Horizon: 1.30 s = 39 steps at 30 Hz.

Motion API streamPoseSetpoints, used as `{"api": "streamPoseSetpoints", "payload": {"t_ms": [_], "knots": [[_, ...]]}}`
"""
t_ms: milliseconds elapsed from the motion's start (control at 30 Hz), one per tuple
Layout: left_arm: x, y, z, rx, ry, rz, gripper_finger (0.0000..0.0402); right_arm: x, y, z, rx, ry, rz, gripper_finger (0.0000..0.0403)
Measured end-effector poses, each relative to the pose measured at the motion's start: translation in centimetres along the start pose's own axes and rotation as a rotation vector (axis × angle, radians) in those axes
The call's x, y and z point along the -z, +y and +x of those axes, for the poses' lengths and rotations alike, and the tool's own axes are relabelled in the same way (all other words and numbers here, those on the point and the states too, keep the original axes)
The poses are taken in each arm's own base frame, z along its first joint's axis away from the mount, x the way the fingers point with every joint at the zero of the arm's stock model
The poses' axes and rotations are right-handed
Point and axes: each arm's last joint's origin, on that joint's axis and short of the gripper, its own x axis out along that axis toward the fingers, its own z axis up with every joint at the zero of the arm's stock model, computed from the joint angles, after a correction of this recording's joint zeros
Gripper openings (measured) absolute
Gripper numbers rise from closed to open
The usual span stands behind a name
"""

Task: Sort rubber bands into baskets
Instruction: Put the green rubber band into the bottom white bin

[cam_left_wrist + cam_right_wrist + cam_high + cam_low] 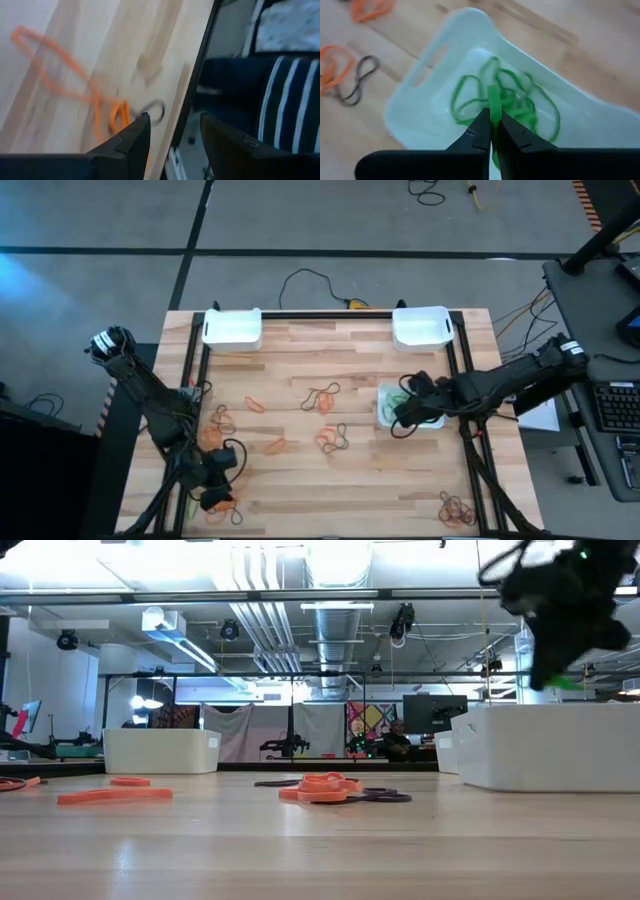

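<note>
**Ana:** Since the green band hangs pinched between the fingers of the right pincer, which are pressed together on it, I judge it is about to be dropped: directly under those tips sits the basket that already holds a loose tangle of green loops.

**Ben:** So like goes with like. How does the held band look?

**Ana:** Thin, bright green, folded into a flat strip where the fingers squeeze it, its free part dangling toward the pile below. It looks soft and limp, so I expect it to fall when released, though it might cling to a finger.

**Ben:** And beyond that basket?

**Ana:** Just beside the basket's outer wall, on the bare wooden table, lie orange bands and a dark one, unsorted. Two more baskets stand at the table's far edge, well away from the right pincer; what is in them I cannot tell.

**Ben:** The other arm?

**Ana:** The left pincer is low at the table's near left corner, fingers spread with nothing between them. Just ahead of its tips lie an orange band and a small dark loop, close to the table's edge. That placement suggests it is lining up on the next pick.
</note>
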Motion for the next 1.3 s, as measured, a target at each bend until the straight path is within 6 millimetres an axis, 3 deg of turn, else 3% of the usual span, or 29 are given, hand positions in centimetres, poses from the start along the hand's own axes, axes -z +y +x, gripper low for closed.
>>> {"api": "streamPoseSetpoints", "payload": {"t_ms": [167,333,467,700,833,1000,1300], "knots": [[0.0,-1.3,-1.4,-0.109,0.087,0.027,0.0157,1.2,-1.7,1.8,0.034,0.007,0.133,0.0009],[0.3,-2.1,-2.1,-0.194,0.115,0.074,0.0157,1.8,-1.8,4.1,-0.007,-0.005,0.184,0.0009],[0.8,-2.3,-2.1,-0.208,0.131,0.08,0.0157,2.0,-2.1,5.5,0.056,0.014,0.221,0.0016],[1.6,-2.0,-1.7,-0.243,0.11,0.056,0.0157,1.9,-2.1,6.6,0.126,0.06,0.21,0.0107],[1.8,-2.3,-1.9,-0.249,0.115,0.045,0.0157,1.3,-1.5,5.6,0.139,0.066,0.175,0.0169],[3.1,-2.2,-1.0,-0.289,0.232,0.016,0.0162,-0.3,-0.4,2.4,0.17,0.077,0.098,0.0224],[4.5,-0.9,2.6,-0.454,0.371,-0.073,0.0163,-3.3,2.6,-3.7,0.041,-0.059,0.02,0.0253]]}}
